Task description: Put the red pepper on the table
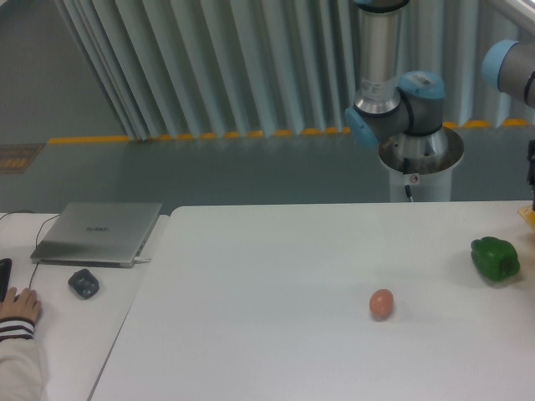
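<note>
We take the egg [381, 303] as our landmark and work from the left edge across. Far to its left, on a smaller side desk [75, 334], we record one closed laptop [98, 233], one dark mouse [84, 283] just in front of it, and one human hand [20, 305] with a striped cuff at the frame's edge, beside a dark object that is cut off and that we cannot identify. The table [267, 334] begins right of that desk and carries the egg toward its right half. Behind the egg and slightly to its right, beyond the table's far edge, stands the arm's base and shoulder joint [393, 109], one arm only; a further link [510, 71] re-enters the frame at upper right. To the right of the egg and a little farther back lies one green pepper [495, 258], near the right border. At the border itself, behind the green pepper, we note a dark vertical fragment [531, 167] and a sliver of yellow-orange [527, 214] below it (possibly part of the tool and some container, though too little shows to say). The gripper is not in view, so whether its fingers are spread or pressed on anything cannot be established. The red pepper is likewise not visible anywhere: count zero. We judge that it lies off-frame to the right of the egg, held or awaiting pickup, so neither its direction from the gripper nor its long axis can be determined. Placement is not yet done.
</note>
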Motion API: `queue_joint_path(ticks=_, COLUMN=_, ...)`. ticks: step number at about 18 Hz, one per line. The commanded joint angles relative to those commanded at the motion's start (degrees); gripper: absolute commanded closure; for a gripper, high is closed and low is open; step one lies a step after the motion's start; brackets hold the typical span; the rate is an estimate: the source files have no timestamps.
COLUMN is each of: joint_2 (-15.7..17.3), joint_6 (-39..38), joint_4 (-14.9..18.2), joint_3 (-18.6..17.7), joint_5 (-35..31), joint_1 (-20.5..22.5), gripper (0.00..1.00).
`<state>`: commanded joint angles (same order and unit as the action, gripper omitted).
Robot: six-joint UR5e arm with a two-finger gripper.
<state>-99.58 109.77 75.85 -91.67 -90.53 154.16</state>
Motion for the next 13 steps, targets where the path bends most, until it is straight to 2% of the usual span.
queue_joint_path(ticks=3, joint_2=0.1, joint_6=0.1, joint_4=0.0, joint_3=0.1, joint_5=0.3, joint_1=-0.1, gripper=0.0)
queue_joint_path(ticks=7, joint_2=0.0, joint_6=-0.1, joint_4=-0.1, joint_3=-0.9, joint_5=5.1, joint_1=-0.5, gripper=0.0)
queue_joint_path(ticks=12, joint_2=-0.6, joint_6=1.0, joint_4=-0.4, joint_3=-0.9, joint_5=3.3, joint_1=-0.1, gripper=0.0)
queue_joint_path(ticks=13, joint_2=-0.7, joint_6=3.8, joint_4=-0.5, joint_3=-0.9, joint_5=1.1, joint_1=-0.1, gripper=0.0)
